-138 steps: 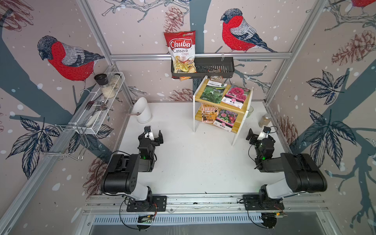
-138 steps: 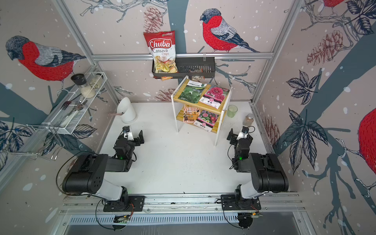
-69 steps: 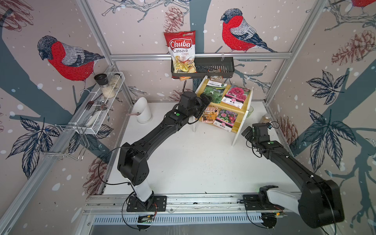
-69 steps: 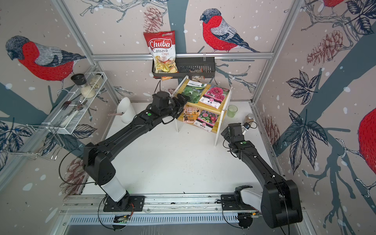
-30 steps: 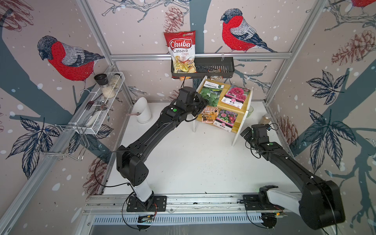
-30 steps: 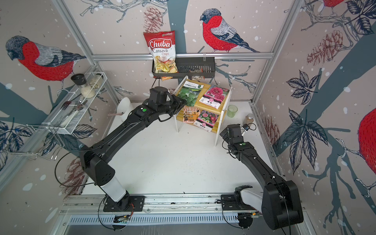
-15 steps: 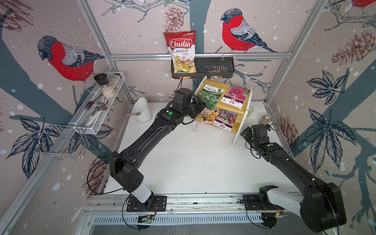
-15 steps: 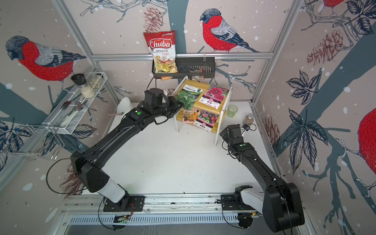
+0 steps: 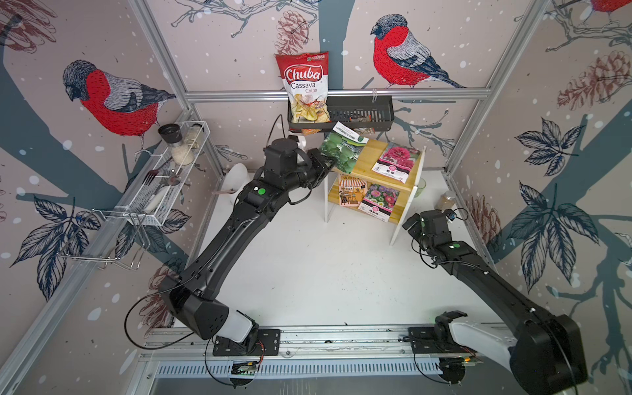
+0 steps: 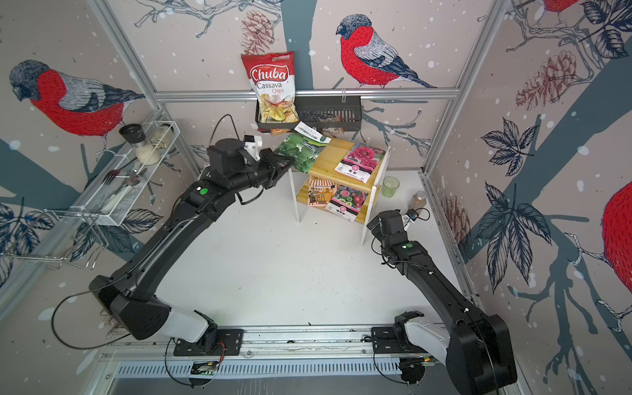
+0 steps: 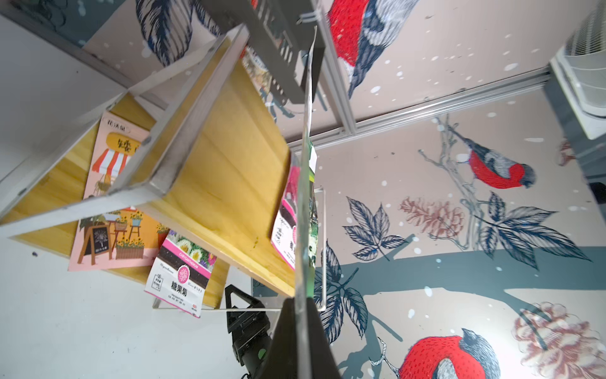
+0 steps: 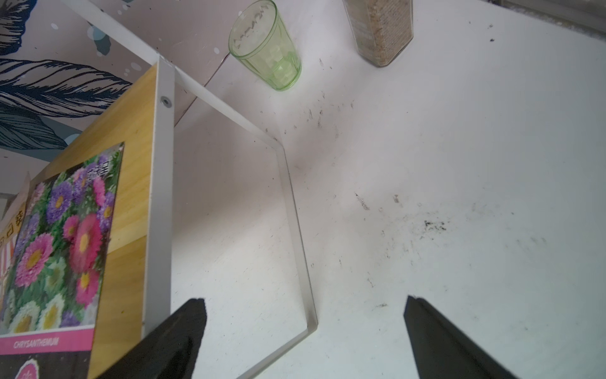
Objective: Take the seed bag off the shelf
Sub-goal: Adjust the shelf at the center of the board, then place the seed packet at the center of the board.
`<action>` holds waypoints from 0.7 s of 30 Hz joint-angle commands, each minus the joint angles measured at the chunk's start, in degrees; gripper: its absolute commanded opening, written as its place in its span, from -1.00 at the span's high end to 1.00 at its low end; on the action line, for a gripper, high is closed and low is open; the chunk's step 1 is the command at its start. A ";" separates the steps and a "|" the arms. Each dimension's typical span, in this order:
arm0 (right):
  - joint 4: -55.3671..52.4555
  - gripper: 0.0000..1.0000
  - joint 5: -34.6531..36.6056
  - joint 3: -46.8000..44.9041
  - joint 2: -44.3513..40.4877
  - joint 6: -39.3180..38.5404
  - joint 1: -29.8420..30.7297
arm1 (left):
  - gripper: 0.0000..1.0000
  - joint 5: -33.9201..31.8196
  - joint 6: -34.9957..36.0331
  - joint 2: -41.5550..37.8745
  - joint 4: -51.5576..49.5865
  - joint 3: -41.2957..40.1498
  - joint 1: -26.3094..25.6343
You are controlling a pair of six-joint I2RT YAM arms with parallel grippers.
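- The left gripper (image 9: 329, 164), its jaws pressed together, pinches the near corner of the green seed bag (image 9: 343, 150), seen in both top views.
- The bag tilts up over the left end of the top board of the shelf (image 9: 371, 162). Its white-labelled far end sits just below the black wall basket (image 9: 362, 109).
- The left wrist view shows the bag edge-on (image 11: 305, 197), lifted clear of the yellow wood.
- A pink flower packet (image 9: 396, 160) lies flat on the top board, and 2 more packets (image 9: 379, 202) lie on the lower board.
- The right gripper (image 12: 305, 302) hangs with its jaws wide apart and nothing between them. It is just beside the shelf's white side panel, above the white table (image 9: 325, 266).
- A green cup (image 12: 265, 49) and a jar (image 12: 382, 29) stand on the table beyond that panel.
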 commanded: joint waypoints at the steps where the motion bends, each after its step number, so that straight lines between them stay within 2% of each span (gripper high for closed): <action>1: -2.61 -1.00 2.19 0.66 -1.15 0.43 0.55 | 1.00 2.82 2.38 -3.80 1.74 -1.60 2.59; 6: -4.37 -1.00 2.82 0.56 -3.09 1.25 1.37 | 1.00 5.24 1.49 -13.36 1.07 -13.09 9.60; 11: -5.43 -1.00 3.09 -0.02 -4.08 2.77 3.21 | 1.00 7.49 1.32 -22.52 3.27 -30.78 17.32; 17: -6.15 -1.00 3.83 -0.57 -3.95 5.88 7.96 | 1.00 6.20 3.52 -25.50 9.28 -48.02 21.07; 21: -7.02 -1.00 6.28 0.02 -3.47 9.24 13.78 | 1.00 3.70 4.74 -24.30 12.64 -54.14 22.07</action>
